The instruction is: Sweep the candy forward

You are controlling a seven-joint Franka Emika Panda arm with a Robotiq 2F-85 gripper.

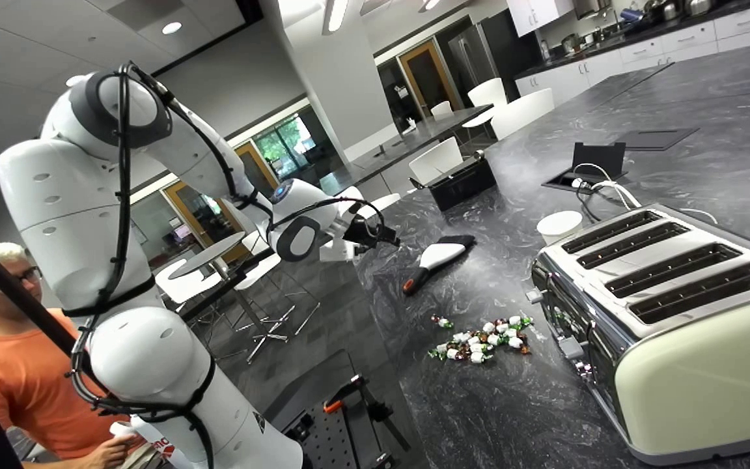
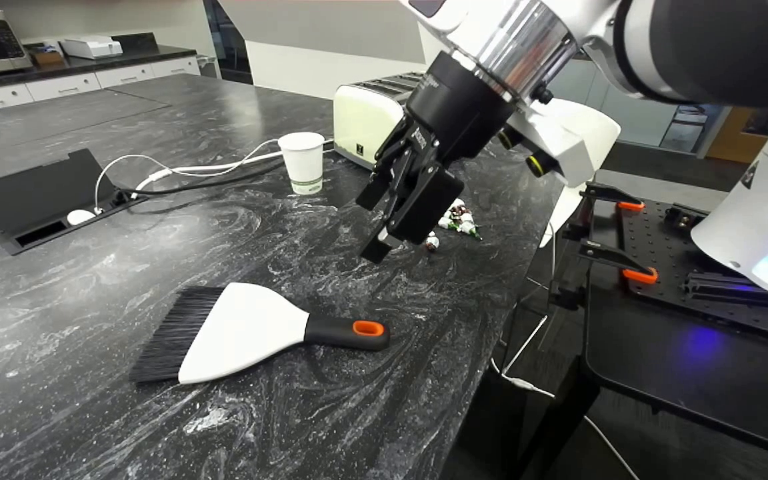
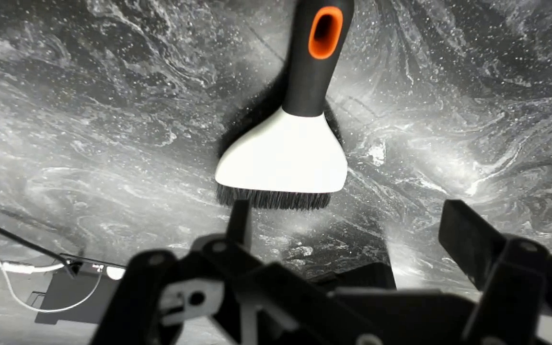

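The candy (image 1: 479, 341) is a loose cluster of small white, green and brown wrapped pieces on the dark countertop, with one piece apart. In an exterior view the candy (image 2: 459, 219) is partly hidden behind the gripper; it is out of the wrist view. A brush (image 2: 244, 333) with white head, black bristles and black handle with an orange hole lies flat on the countertop; it also shows in an exterior view (image 1: 441, 255) and the wrist view (image 3: 285, 153). My gripper (image 3: 347, 208) is open and empty, held above the countertop and apart from the brush; it also shows in an exterior view (image 2: 372, 223).
A cream toaster (image 1: 707, 371) stands beside the candy, with a white paper cup (image 2: 304, 160) near it. An open pop-up outlet (image 2: 37, 190) with cords is farther off. A black box (image 1: 463, 187) stands beyond the brush. The countertop edge runs close to brush and candy.
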